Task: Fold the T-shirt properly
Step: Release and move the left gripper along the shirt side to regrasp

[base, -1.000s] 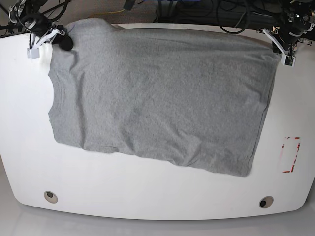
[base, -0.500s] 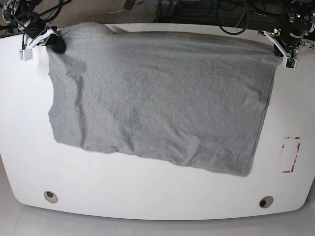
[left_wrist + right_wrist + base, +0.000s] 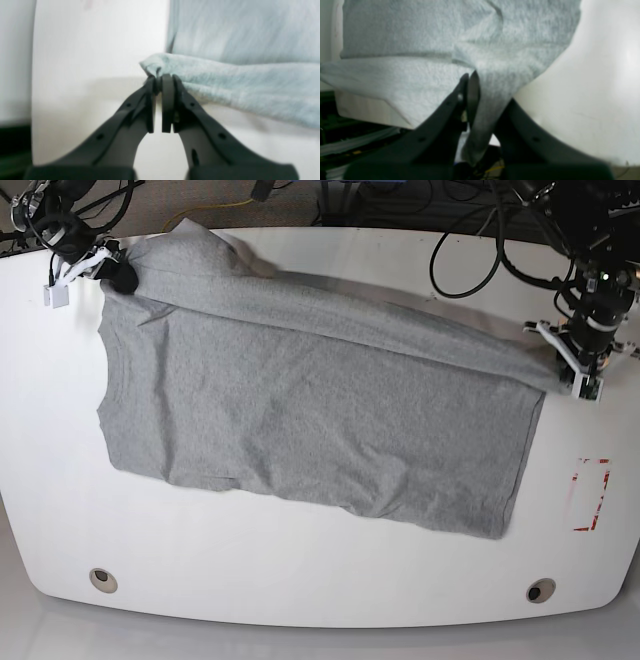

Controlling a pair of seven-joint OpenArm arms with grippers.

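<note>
Right gripper (image 3: pixel 480 82) fingers (image 3: pixel 473 87) pinch the grey T-shirt (image 3: pixel 425 50) fold.

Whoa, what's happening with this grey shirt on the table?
A two-armed robot is folding a grey T-shirt spread on a white table. Each hand is shut on a corner of the shirt's far edge: the left hand pinches the corner at the base view's right, the right hand the corner at that view's left. The left hand's corner is lifted and carried toward the near side, so a long fold runs along the far edge. The near part lies flat.

Robotics lab: white table (image 3: pixel 300 580), tangled cables (image 3: pixel 480 225).
</note>
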